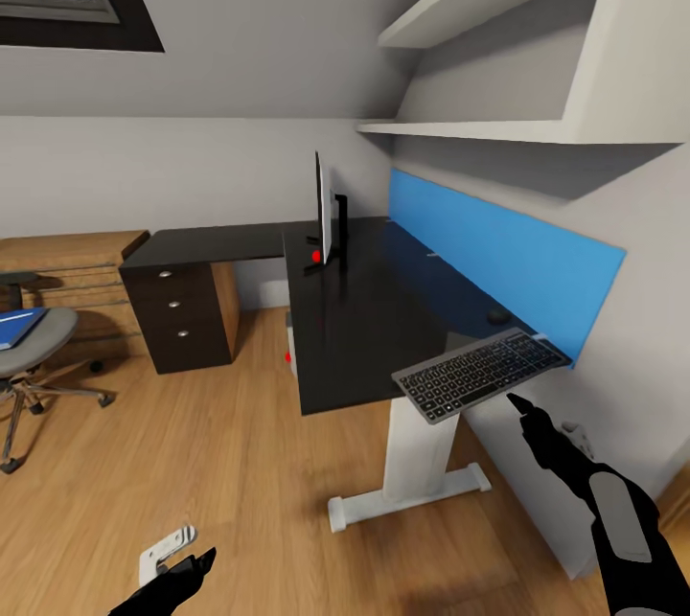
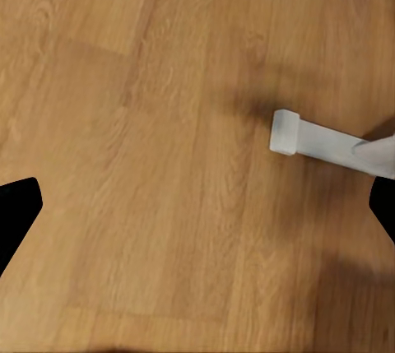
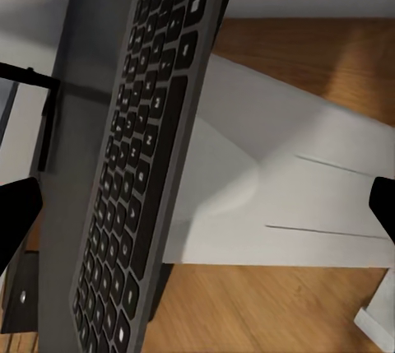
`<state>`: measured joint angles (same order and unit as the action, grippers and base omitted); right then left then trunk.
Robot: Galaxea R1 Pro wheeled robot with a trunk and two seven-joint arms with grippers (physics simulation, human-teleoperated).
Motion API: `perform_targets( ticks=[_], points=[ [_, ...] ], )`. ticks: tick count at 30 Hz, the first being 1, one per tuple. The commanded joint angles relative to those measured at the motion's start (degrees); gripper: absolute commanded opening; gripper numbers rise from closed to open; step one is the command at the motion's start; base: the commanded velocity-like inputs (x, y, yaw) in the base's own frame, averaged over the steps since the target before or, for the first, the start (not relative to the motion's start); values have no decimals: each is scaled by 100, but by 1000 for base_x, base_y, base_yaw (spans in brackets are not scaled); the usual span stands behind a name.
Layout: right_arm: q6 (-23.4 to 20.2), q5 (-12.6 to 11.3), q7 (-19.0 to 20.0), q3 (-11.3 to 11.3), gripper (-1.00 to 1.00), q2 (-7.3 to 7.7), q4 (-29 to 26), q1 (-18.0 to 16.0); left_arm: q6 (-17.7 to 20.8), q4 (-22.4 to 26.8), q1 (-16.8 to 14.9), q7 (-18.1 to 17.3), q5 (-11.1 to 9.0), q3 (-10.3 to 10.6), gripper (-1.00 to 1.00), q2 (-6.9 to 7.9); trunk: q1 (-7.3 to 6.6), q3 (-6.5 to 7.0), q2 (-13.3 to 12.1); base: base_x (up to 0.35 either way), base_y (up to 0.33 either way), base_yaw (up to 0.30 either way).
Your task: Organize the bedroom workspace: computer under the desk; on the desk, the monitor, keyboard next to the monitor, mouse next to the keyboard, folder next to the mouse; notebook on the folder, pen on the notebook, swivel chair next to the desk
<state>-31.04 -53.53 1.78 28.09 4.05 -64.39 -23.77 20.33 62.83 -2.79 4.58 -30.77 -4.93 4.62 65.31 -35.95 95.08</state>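
The black-topped desk [image 1: 364, 309] stands along the right wall with the monitor [image 1: 324, 209] upright on it, seen edge-on. The keyboard [image 1: 479, 375] [image 3: 140, 172] lies tilted over the desk's near right corner, and the small mouse [image 1: 496, 316] sits just behind it. My right gripper [image 1: 525, 405] [image 3: 197, 213] is open just below the keyboard's near edge, not gripping it. The grey computer [image 1: 289, 345] stands under the desk. At far left, the swivel chair [image 1: 38, 348] carries the blue folder [image 1: 17, 329]. My left gripper [image 1: 192, 568] [image 2: 197, 201] hangs open over the floor. Notebook and pen are out of view.
A blue panel [image 1: 498, 252] runs along the wall behind the desk, with white shelves [image 1: 479, 127] above. The drawer unit [image 1: 177, 314] stands under the desk's left wing, beside a low wood cabinet [image 1: 67, 262]. The white desk foot [image 1: 412, 496] [image 2: 321, 141] rests on the plank floor.
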Motion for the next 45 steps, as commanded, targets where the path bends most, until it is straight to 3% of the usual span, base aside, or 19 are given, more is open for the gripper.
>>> perform_targets(
  ticks=[1,17,34,45],
  points=[
    [-35,0,18,14,100,-5,4,-5,27,10,-2,37,-61,2,100,2,0,-6,3,145,0,0],
    [-27,7,2,15,100,-2,65,-5,31,2,-2,42,-67,1,100,-1,0,-6,3,126,0,0],
    [-25,9,-1,12,100,-1,69,-5,32,1,-2,44,-64,9,100,-5,374,-311,685,2,0,0],
    [-25,9,1,6,100,-8,75,-5,26,-5,-2,36,-61,0,100,2,374,-311,685,13,0,0]
  ],
)
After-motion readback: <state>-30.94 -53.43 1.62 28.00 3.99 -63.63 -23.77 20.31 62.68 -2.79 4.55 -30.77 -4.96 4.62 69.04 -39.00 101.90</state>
